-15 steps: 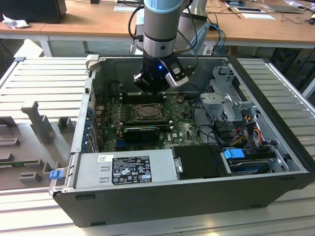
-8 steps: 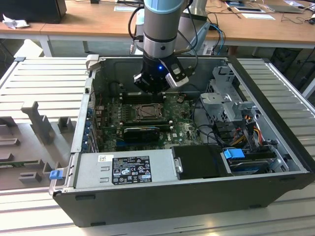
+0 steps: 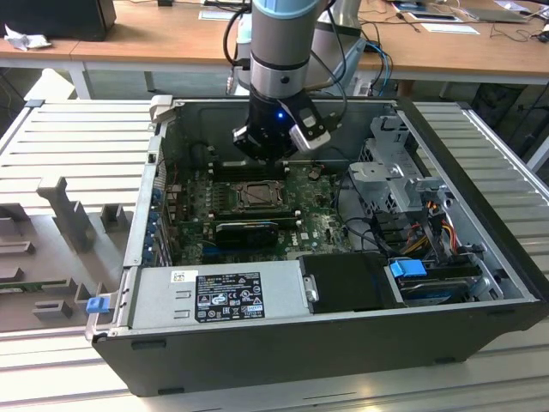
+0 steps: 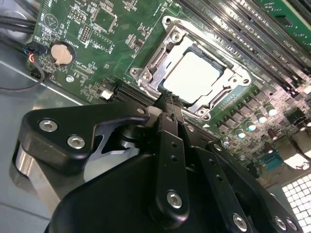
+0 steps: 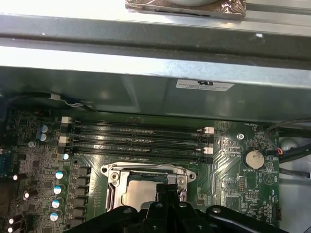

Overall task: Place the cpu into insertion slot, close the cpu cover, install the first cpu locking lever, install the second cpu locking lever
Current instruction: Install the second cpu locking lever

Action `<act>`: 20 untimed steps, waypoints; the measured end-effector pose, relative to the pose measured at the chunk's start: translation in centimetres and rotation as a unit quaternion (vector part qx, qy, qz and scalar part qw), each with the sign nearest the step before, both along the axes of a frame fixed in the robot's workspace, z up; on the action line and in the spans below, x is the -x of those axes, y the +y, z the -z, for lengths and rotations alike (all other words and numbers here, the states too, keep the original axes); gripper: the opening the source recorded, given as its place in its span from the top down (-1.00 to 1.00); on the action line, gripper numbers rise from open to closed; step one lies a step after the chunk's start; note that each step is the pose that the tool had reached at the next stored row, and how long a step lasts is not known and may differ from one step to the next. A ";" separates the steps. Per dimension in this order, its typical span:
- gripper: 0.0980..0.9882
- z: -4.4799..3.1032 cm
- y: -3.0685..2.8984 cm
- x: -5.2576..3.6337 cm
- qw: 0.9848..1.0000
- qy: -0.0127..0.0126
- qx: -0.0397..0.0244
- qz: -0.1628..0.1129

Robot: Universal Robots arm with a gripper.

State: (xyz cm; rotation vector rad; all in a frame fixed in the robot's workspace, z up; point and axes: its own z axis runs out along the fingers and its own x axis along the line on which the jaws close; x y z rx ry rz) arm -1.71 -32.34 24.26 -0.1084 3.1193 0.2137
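Observation:
The cpu (image 4: 194, 75) lies flat in the insertion slot (image 3: 257, 196), its pale metal top showing through the window of the cpu cover (image 4: 151, 73). The silver cover lies down over the socket on the green board. My gripper (image 4: 167, 99) hangs just above the socket's far edge, its black fingers shut together with nothing between them. In the first wrist view the fingertips of the gripper (image 5: 167, 188) overlap the edge of the cpu (image 5: 138, 194) and the cover (image 5: 114, 179). In the exterior view the gripper (image 3: 268, 153) is inside the open computer case, right over the socket.
Long black memory slots (image 5: 136, 141) run beside the socket, toward the case wall (image 5: 146, 92). A coin battery (image 4: 61, 53) sits on the board. A black card (image 3: 244, 230), a power supply (image 3: 219, 296) and a drive cage (image 3: 395, 172) crowd the case.

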 end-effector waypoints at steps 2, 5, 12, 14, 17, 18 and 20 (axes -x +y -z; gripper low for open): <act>0.98 0.02 -0.36 0.00 1.000 0.000 0.000 0.000; 0.98 0.07 -0.76 0.00 1.000 0.000 0.000 0.000; 0.98 0.10 -1.77 0.00 1.000 0.001 0.000 0.000; 0.98 0.03 -1.85 0.01 1.000 0.001 0.000 0.000; 0.98 -0.21 -2.03 0.00 1.000 0.001 0.000 0.000; 0.98 -0.21 -2.10 0.00 1.000 0.001 0.000 0.000; 0.98 -0.21 -2.16 0.01 1.000 0.001 0.000 0.000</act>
